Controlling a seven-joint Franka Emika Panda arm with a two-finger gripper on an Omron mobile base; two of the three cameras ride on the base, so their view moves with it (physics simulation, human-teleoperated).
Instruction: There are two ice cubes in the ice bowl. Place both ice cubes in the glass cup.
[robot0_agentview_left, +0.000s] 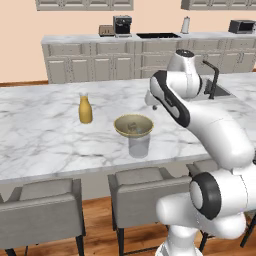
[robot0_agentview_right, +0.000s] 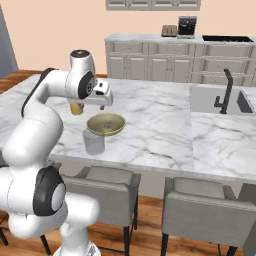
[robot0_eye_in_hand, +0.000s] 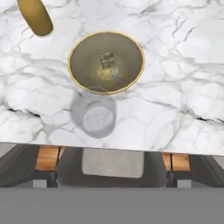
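Gripper (robot0_agentview_right: 106, 101) is hanging above the marble counter (robot0_agentview_left: 40, 135), just behind and above the ice bowl (robot0_agentview_left: 133, 125); in the right base view its white hand is sitting over the bowl's far-left rim, not touching anything. Jaws are standing wide apart, nothing btwn them.

Going left to right in the hand view: orange bottle (robot0_eye_in_hand: 36, 16) is standing at the top-left corner, well apart from the rest. Next, the glass cup (robot0_eye_in_hand: 93, 117) is sitting at the counter's near edge, just below and left of the bowl's centre, its rim right against the bowl's near rim – can't tell if they're touching or just overlapping. Then the bowl itself, centre frame, directly below the cam.

Bowl is looking wide and shallow, olive-yellow w/ a brighter yellow rim and a greyish-olive inside. Ice cubes (robot0_eye_in_hand: 107, 64) are sitting together at the bowl's bottom, close to centre: small, pale, see-through, one just above the other, edges hard to separate. Cup is looking clear and greyish, short cylinder, upright, narrower than the bowl, w/ no cube visible inside.
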